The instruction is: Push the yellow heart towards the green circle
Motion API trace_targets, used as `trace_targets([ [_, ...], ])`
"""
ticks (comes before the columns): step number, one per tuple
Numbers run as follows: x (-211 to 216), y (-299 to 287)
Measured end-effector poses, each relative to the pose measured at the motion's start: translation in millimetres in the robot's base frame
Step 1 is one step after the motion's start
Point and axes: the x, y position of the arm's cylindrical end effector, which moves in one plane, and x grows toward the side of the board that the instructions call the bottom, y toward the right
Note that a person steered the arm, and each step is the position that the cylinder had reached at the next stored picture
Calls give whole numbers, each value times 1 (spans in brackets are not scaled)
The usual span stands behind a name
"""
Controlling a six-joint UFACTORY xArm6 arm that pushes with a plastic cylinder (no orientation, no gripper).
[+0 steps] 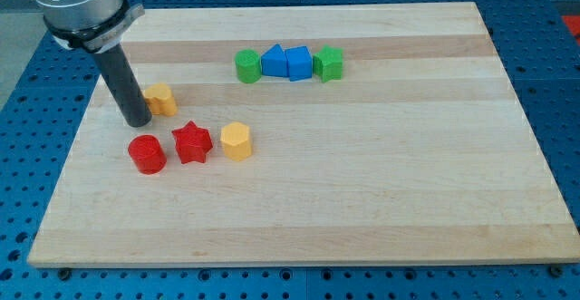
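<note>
Toward the upper left of the frame, my tip rests on the wooden board, touching the left side of the yellow heart; the rod has no pincer and holds nothing. Below sit a red cylinder, red star and yellow hexagon. Well apart, upper centre, the green circle heads a row with two blue blocks and a green block
</note>
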Motion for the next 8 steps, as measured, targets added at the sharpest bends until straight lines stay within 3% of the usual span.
trace_targets([
  [3,-32,0],
  [5,-19,92],
  [6,-19,93],
  [8,-14,39],
])
